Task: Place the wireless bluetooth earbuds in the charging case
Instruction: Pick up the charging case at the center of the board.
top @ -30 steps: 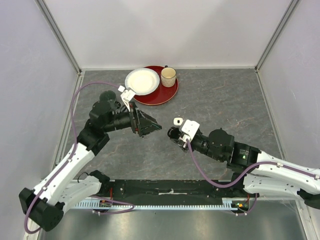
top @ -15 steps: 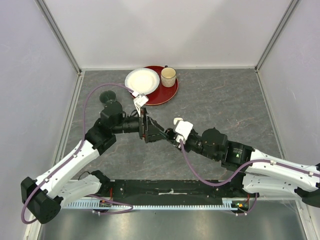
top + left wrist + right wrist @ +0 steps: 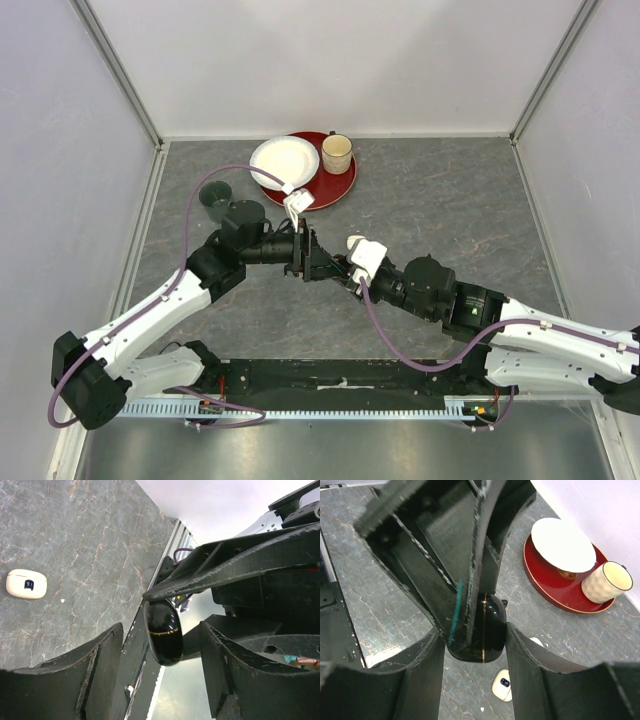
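My right gripper (image 3: 341,270) is shut on a glossy black charging case (image 3: 487,630) with a thin gold seam and holds it above the table's middle. The case is closed. My left gripper (image 3: 322,264) meets it from the left, jaws open and straddling the case (image 3: 162,636). One left finger lies along the case's side in the right wrist view. A closed off-white case (image 3: 355,241) lies on the table, also in the left wrist view (image 3: 26,583) and the right wrist view (image 3: 501,685). A small white piece (image 3: 536,641), perhaps an earbud, lies beside it. No other earbuds are clearly visible.
A red plate (image 3: 335,190) at the back holds a white dish (image 3: 282,160) and a beige cup (image 3: 337,153). A dark green cup (image 3: 215,194) stands at the left behind my left arm. Grey walls enclose the table.
My left arm has swung right until its open jaws straddle the black case. My right gripper moved slightly left with the case, then held still.
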Tool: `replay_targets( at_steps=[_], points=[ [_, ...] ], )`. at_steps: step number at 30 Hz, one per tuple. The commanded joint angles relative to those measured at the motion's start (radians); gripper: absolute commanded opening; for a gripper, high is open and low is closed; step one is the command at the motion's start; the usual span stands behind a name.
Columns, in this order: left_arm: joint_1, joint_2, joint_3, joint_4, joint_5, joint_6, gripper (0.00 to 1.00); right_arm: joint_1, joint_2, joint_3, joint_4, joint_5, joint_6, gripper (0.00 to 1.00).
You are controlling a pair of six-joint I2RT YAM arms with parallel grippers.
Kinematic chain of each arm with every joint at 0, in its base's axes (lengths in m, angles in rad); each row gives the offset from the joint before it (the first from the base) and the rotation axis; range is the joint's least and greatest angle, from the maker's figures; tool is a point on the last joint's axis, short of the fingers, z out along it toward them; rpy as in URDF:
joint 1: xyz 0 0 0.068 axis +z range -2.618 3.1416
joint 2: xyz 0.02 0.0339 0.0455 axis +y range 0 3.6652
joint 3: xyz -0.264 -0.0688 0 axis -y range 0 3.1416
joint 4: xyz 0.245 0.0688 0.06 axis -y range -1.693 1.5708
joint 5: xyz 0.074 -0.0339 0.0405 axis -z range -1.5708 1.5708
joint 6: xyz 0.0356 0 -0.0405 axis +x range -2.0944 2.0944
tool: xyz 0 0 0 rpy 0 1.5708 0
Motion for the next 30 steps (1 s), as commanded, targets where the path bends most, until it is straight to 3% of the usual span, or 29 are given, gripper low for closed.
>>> replay_targets(
  at_steps=[1, 7, 11, 13, 14, 17, 18, 20, 21, 25, 28, 30],
  points=[
    [-0.021, 0.03, 0.04, -0.005, -0.015, 0.024, 0.65, 0.003, -0.01, 0.007, 0.093, -0.012, 0.017, 0.0],
    [-0.035, 0.04, 0.037, -0.003, -0.029, 0.018, 0.46, 0.001, -0.013, 0.0, 0.101, -0.014, 0.021, 0.0],
    [-0.042, 0.048, 0.04, -0.003, -0.014, 0.019, 0.16, 0.001, -0.018, -0.007, 0.107, -0.008, 0.021, 0.02],
    [-0.048, 0.051, 0.04, 0.001, -0.009, 0.027, 0.05, 0.001, -0.019, -0.01, 0.11, -0.001, 0.028, 0.11],
    [-0.05, 0.05, 0.04, 0.0, -0.012, 0.032, 0.02, 0.001, -0.021, -0.013, 0.11, 0.009, 0.034, 0.21],
    [-0.05, 0.039, 0.029, 0.009, -0.044, 0.045, 0.02, 0.001, -0.025, -0.011, 0.15, 0.037, 0.079, 0.44],
    [-0.051, 0.031, 0.017, 0.015, -0.057, 0.053, 0.02, 0.003, -0.027, -0.01, 0.154, 0.046, 0.096, 0.62],
    [-0.05, -0.004, 0.005, 0.026, -0.124, 0.062, 0.02, 0.003, -0.031, -0.005, 0.159, 0.075, 0.146, 0.71],
    [-0.051, -0.021, -0.008, 0.024, -0.158, 0.074, 0.02, 0.001, -0.036, 0.0, 0.161, 0.121, 0.171, 0.83],
    [-0.05, -0.114, -0.031, -0.017, -0.365, 0.125, 0.02, 0.003, -0.07, 0.019, 0.153, 0.209, 0.281, 0.96],
    [-0.048, -0.229, -0.058, -0.031, -0.562, 0.168, 0.02, 0.003, -0.094, 0.047, 0.141, 0.313, 0.416, 0.98],
    [-0.047, -0.283, -0.094, -0.013, -0.618, 0.203, 0.02, -0.003, -0.097, 0.065, 0.121, 0.35, 0.473, 0.98]
  ],
)
